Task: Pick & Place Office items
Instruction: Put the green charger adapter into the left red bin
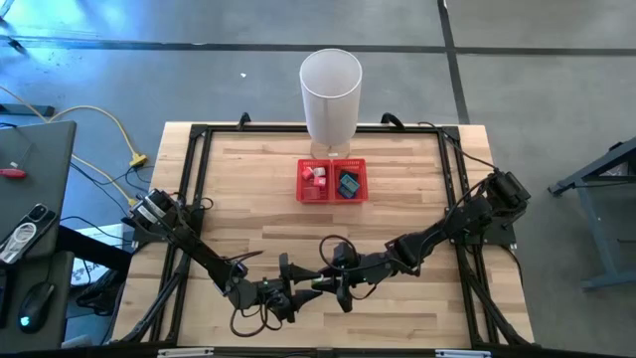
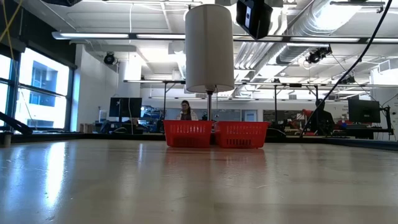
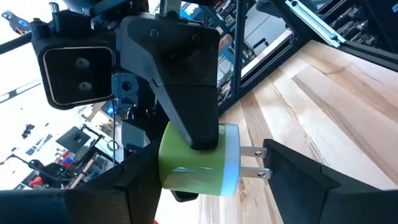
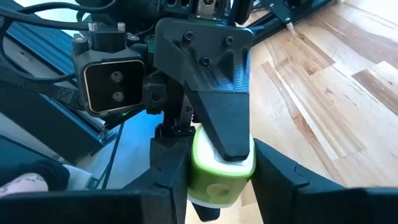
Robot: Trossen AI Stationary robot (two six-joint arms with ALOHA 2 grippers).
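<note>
- The table [image 1: 397,214] is lit evenly from above in the high view; only soft, short shadows are cast beneath the arms.
- In the low view, long ceiling strip lights [image 2: 118,35] are seen, and broad pale glare is spread over the near tabletop.
- Daylight is admitted through windows [image 2: 43,93] on that side.
- In both wrist views, the nearest dark fingers are rendered soft.
</note>
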